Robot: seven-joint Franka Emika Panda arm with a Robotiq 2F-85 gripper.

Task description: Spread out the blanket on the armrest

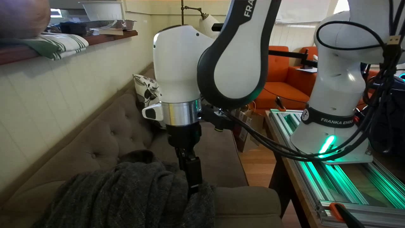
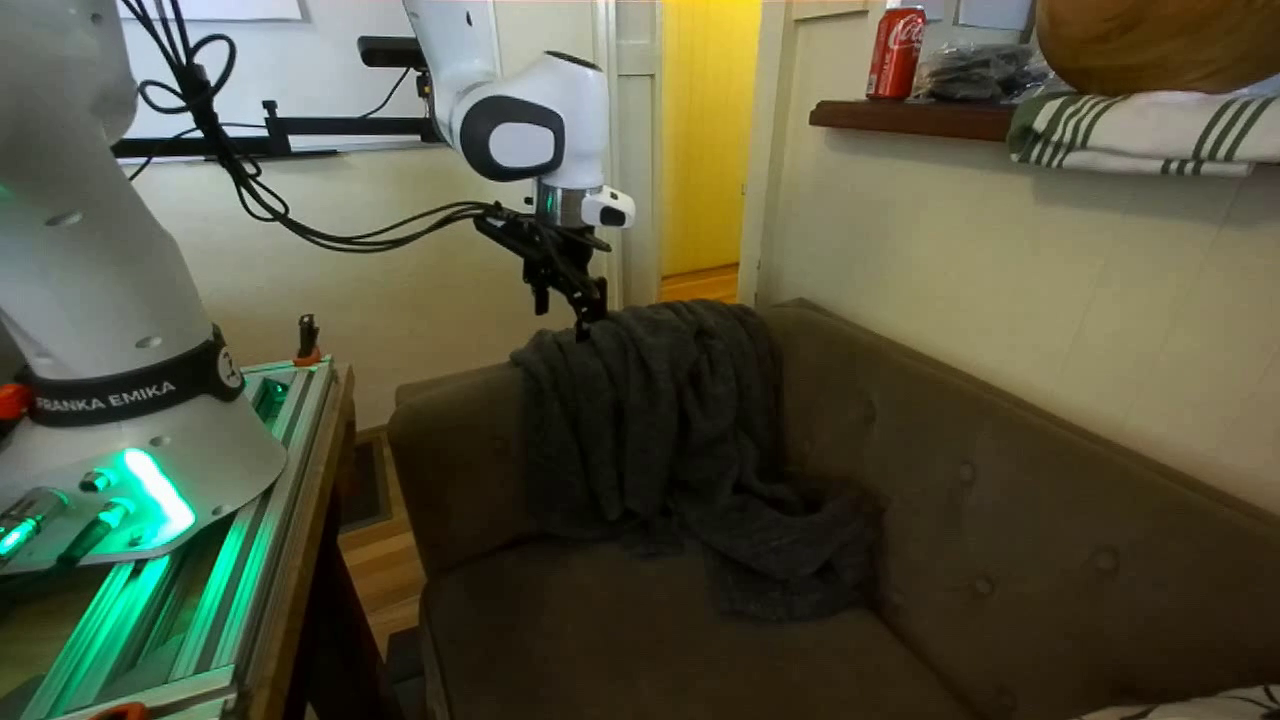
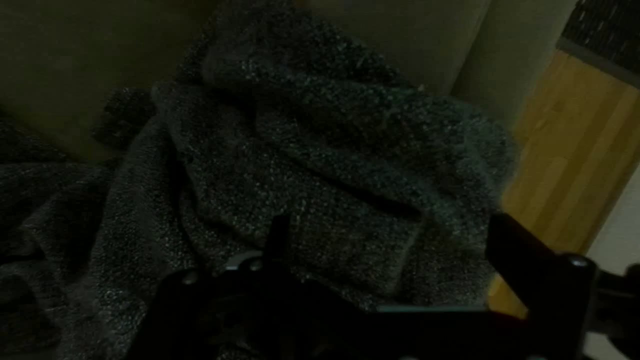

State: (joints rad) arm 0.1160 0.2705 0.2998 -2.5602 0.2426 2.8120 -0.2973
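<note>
Wrist view's murky on my end, but the gripper [image 3: 387,227] reads fine; its fingers [image 3: 515,250] stand well apart, knit showing below and between them, and I see nothing clamped; whether a tip touches the wool I can't tell. The blanket [image 2: 660,430] sits right under it, bunched in thick folds over the armrest [image 2: 460,450]; in an exterior view most of the heap lies on the side of the gripper away from the robot base [image 2: 140,440], with a tail slumped onto the sofa seat [image 2: 560,630] below; on the base side of the gripper both exterior views show bare armrest, so I'd call it part spread at best.

Feel-wise (guessing through a screen, obviously) I'd expect soft, floppy and woolly; not slippery, hard to break, light in a small pinch; the slumped tail will probably add drag though, and loose loops could snag on a fingertip; it won't take a push, so I'd plan on pulling only.

For the hold I'd go for the raised fold [image 3: 350,155] below the fingertips, close to the blanket's base-side border; too shallow and I'd likely come up with fuzz, too deep and I might nip the armrest underneath; can't count layers in that gloom, so I'd test with a gentle lift; then the pull I'd want is low and toward the base, over the bare stretch.
</note>
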